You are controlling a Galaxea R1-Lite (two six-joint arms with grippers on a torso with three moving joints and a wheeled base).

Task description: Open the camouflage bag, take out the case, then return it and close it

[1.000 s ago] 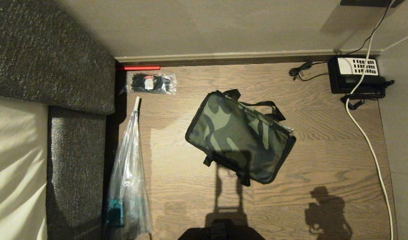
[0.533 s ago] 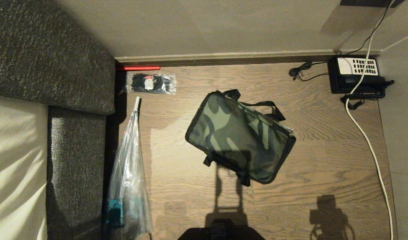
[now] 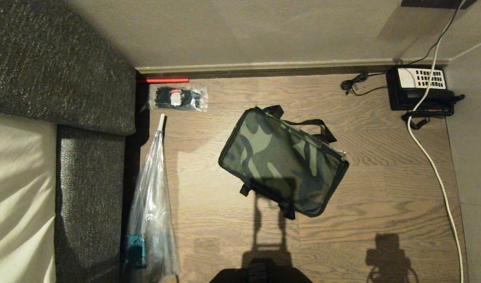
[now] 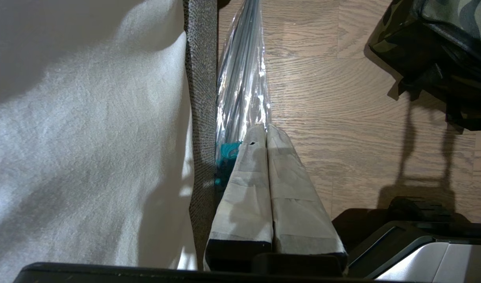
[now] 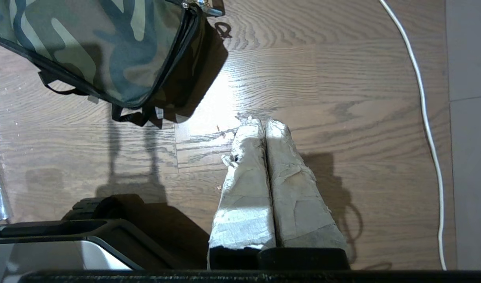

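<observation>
The camouflage bag [image 3: 282, 161] lies shut on the wooden floor in the middle of the head view, lid up, black straps at its far and near sides; a corner of the camouflage bag [image 5: 98, 47] also shows in the right wrist view. The case is hidden. My left gripper [image 4: 266, 127] hangs shut above the floor beside the sofa edge, well to the left of the bag. Over bare floor to the right of the bag and nearer to me, my right gripper [image 5: 262, 122] is shut and empty. Neither arm shows in the head view.
A grey sofa [image 3: 59, 78] with a pale sheet [image 3: 16, 188] fills the left. A clear plastic umbrella [image 3: 152, 204] lies along it. A packet of black ties [image 3: 178, 98] sits by the wall, a black telephone [image 3: 419, 88] at the far right, its white cable [image 3: 437, 173] trailing forward.
The right arm's shadow on the floor at the lower right has slid down and shrunk, so that arm has drawn back toward me. The bag has not moved.
</observation>
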